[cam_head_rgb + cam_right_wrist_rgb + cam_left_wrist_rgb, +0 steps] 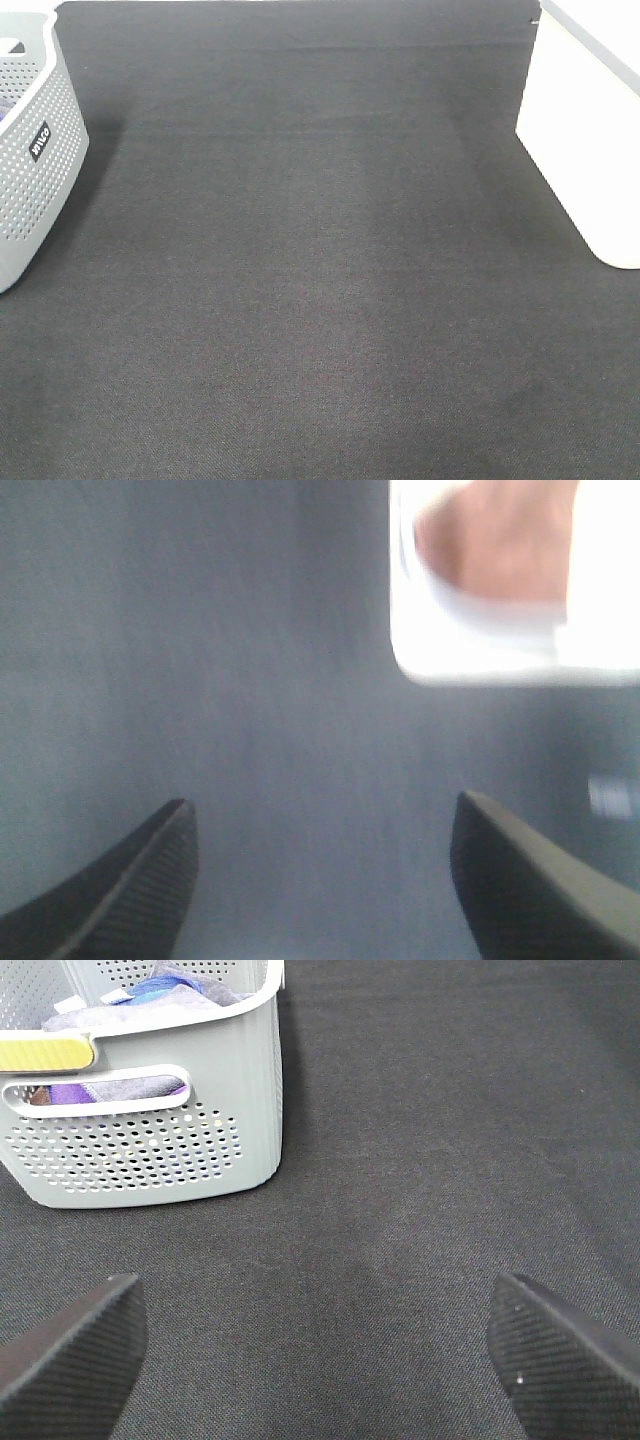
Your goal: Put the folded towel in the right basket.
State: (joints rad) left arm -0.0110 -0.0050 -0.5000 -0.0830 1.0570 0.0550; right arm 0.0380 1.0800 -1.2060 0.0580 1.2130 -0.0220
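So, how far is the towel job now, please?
It looks nearly done: a pinkish towel lies inside the white right basket. Both the left gripper and right gripper are open and empty above the dark mat. Nothing obvious is left.

The tabletop (320, 300) is covered with a dark, rough cloth. A grey basket (30, 150) full of little holes sits on it at the far left edge, and only part of it shows from high up. It has a small black label on its side. A white basket (585, 150) sits on the tabletop at the far right edge. The two baskets are well apart, with bare dark cloth between them.
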